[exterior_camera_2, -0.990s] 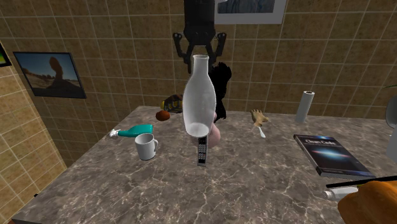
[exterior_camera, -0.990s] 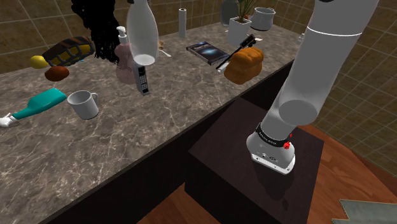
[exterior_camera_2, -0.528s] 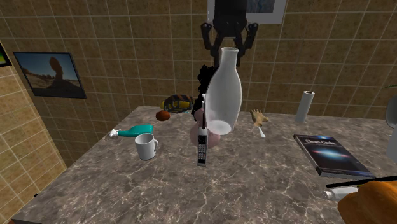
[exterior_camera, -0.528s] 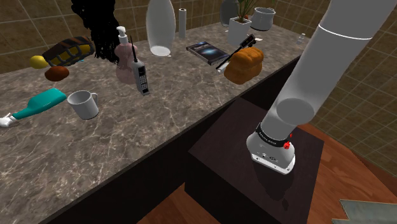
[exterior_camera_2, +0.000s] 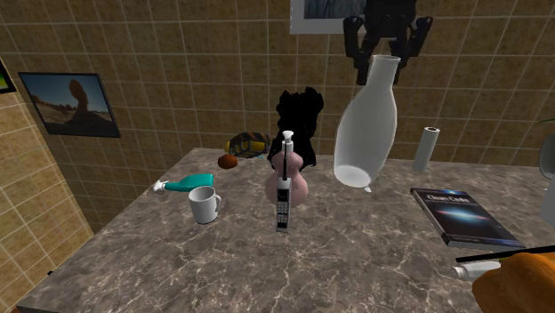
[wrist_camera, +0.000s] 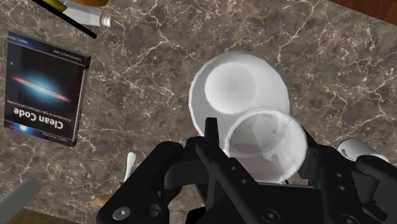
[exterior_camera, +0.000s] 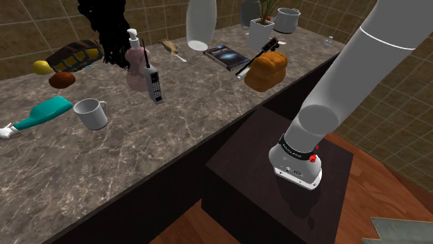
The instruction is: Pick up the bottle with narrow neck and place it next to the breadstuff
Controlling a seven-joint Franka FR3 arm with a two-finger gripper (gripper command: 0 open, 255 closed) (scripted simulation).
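I see the marbled counter [exterior_camera: 208, 118] running across the shoulder view, with the white arm [exterior_camera: 361, 76] rising at the right edge. The pale narrow-necked bottle [exterior_camera_2: 365, 133] hangs clear of the counter, upper right of centre in the second exterior view (slightly tilted). The brown loaf [exterior_camera: 266, 71] sits centre-right in the shoulder view, near the book [exterior_camera: 223, 55]. The gripper [exterior_camera_2: 384, 64] pinches the bottle's neck — closed down onto it.

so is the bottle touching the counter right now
Apart. In the second exterior view the bottle hangs tilted from the end effector, which is shut on its neck. The underside of its base shows, raised above the counter.
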